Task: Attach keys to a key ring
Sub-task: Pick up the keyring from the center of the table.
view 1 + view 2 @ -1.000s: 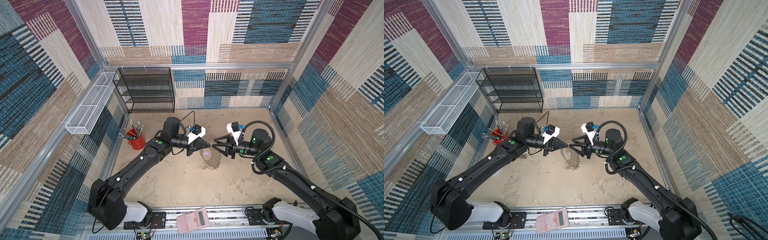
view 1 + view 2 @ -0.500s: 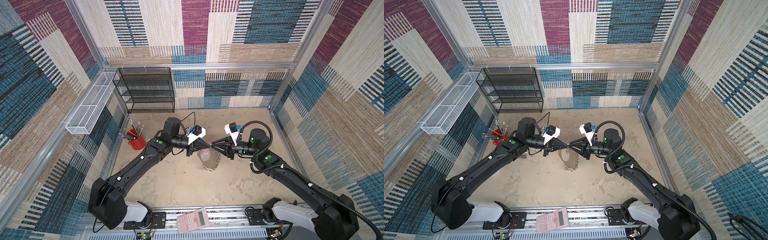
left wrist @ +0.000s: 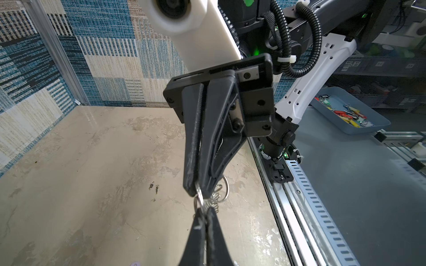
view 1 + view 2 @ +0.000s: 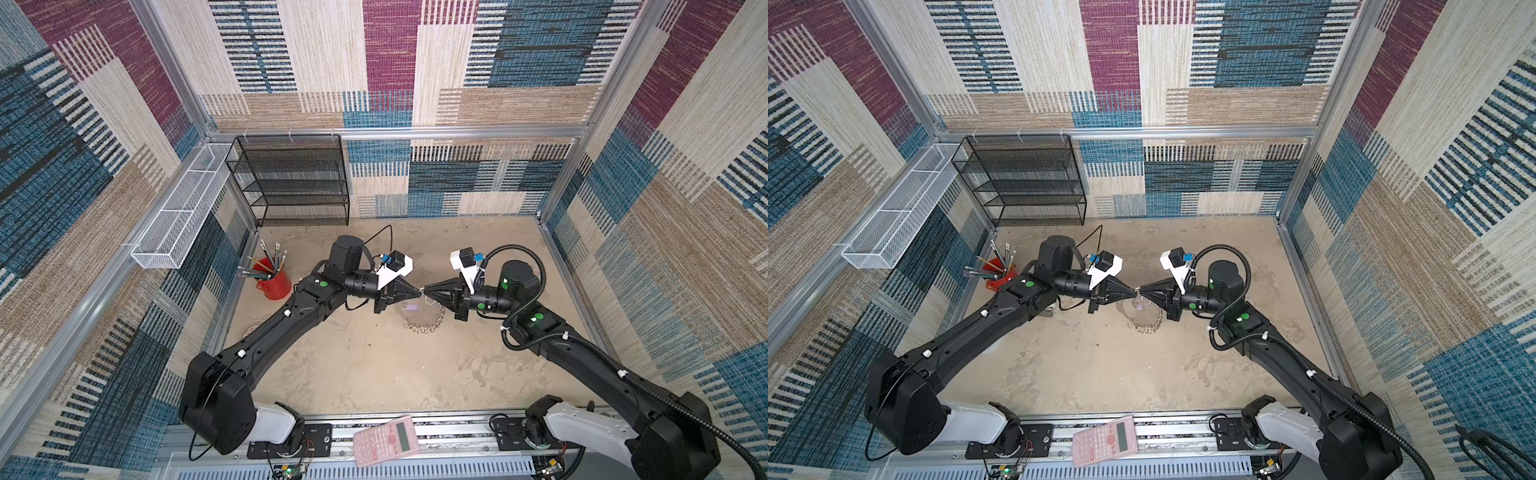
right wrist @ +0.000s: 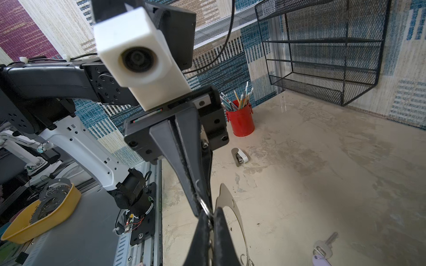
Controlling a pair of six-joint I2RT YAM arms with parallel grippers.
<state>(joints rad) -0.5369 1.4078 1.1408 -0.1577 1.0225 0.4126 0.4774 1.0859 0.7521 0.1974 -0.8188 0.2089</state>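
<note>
Near the middle of the tabletop [image 4: 374,374], the change is on the right side. A second ago the right gripper [image 4: 428,291] stood a little apart with its jaws parted. It has now come in tip to tip with the left gripper [image 4: 417,292] and clamped down. The left gripper has not let go in that time.

The wrist views show both pairs of jaws pinched on the same split ring [image 3: 198,200] at the rim of the key ring [image 4: 419,318]. The grey band curves down from that ring, and its other rings trail toward the tabletop. I cannot tell whether they rest on it.

The lilac key [image 4: 411,307] lies loose on the tabletop just under the band, and nothing holds it. No red key shows.

With the ring gripped from both sides, it looks ready to be pried open. No free gripper is left to fetch a key, so threading has not begun.
</note>
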